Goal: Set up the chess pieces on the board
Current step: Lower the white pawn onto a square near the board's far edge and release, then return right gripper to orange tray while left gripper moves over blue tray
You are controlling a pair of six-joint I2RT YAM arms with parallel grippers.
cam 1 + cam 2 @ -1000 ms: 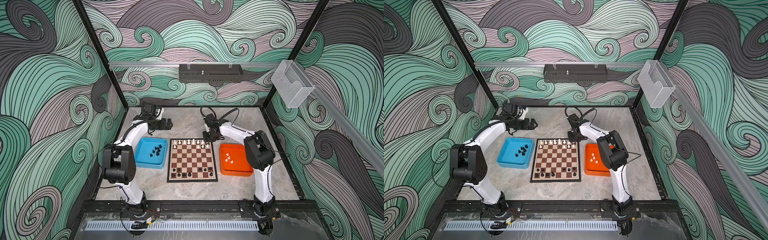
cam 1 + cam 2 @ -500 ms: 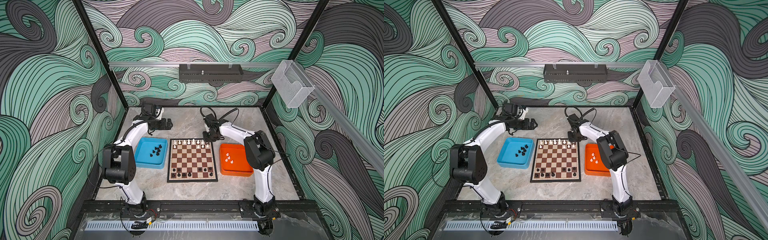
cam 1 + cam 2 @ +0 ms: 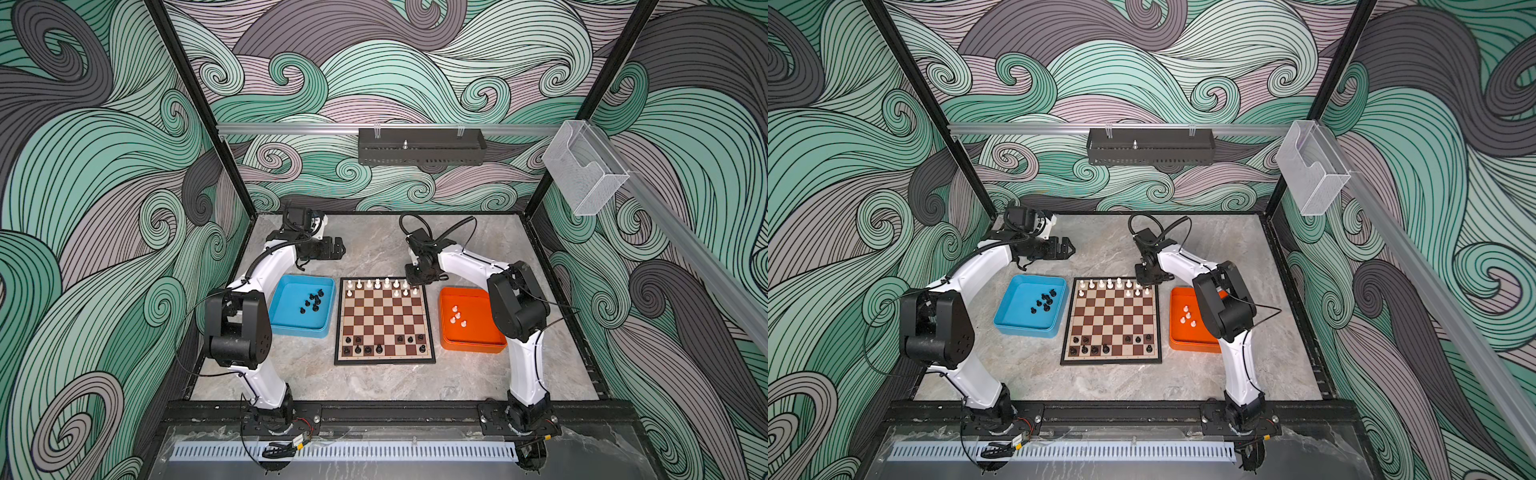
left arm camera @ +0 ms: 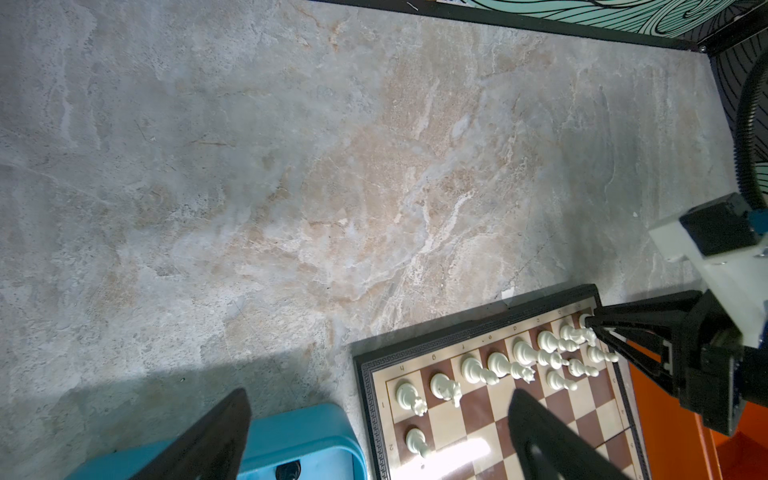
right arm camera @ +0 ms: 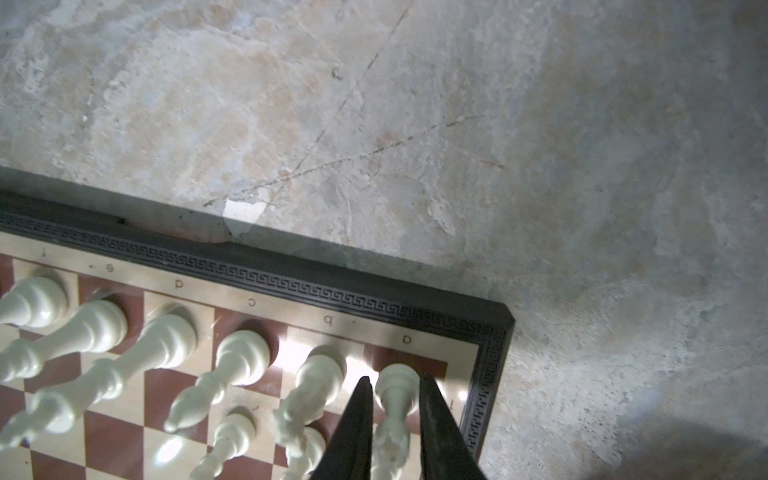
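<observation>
The board (image 3: 384, 320) (image 3: 1113, 320) lies between two trays. White chess pieces (image 3: 377, 284) stand along its far rows and black ones (image 3: 368, 350) along its near rows. My right gripper (image 3: 415, 279) (image 5: 395, 380) is down at the board's far right corner. It is shut on a white rook (image 5: 395, 399), whose base rests on the corner square. My left gripper (image 3: 340, 250) (image 4: 380, 395) hangs open and empty above the table behind the blue tray. In the left wrist view the right gripper (image 4: 592, 326) reaches in at that corner.
A blue tray (image 3: 291, 320) left of the board holds several black pieces (image 3: 313, 300). An orange tray (image 3: 469, 332) on the right holds several white pieces (image 3: 458, 316). Black frame posts and patterned walls close in the marble table.
</observation>
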